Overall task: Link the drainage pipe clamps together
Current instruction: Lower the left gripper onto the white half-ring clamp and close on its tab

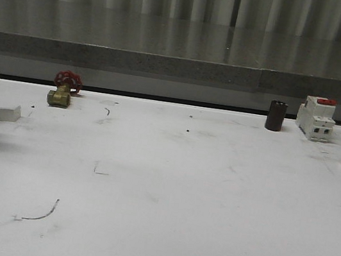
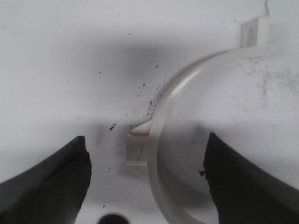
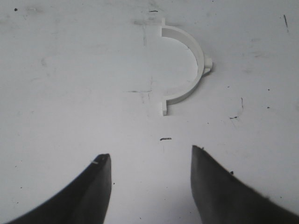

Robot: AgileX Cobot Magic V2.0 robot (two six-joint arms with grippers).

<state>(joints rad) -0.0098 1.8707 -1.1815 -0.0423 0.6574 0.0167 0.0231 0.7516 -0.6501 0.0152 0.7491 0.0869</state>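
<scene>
The left gripper [image 2: 147,179] is wide open, low over one clamp half [image 2: 161,126] on the tabletop [image 1: 168,186]. The right gripper [image 3: 152,186] is wide open too, its clamp half [image 3: 184,65] lying a bit ahead. This looks like the picking-up step. Next, each gripper must close on its half.

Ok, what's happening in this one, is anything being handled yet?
Not yet. Both arms are poised over the two clamp halves on the white table. The left gripper has its jaws open around one white half-ring without gripping it. The right gripper, jaws also open, sits short of the other half-ring, which lies flat and untouched. The halves are still apart.
</scene>
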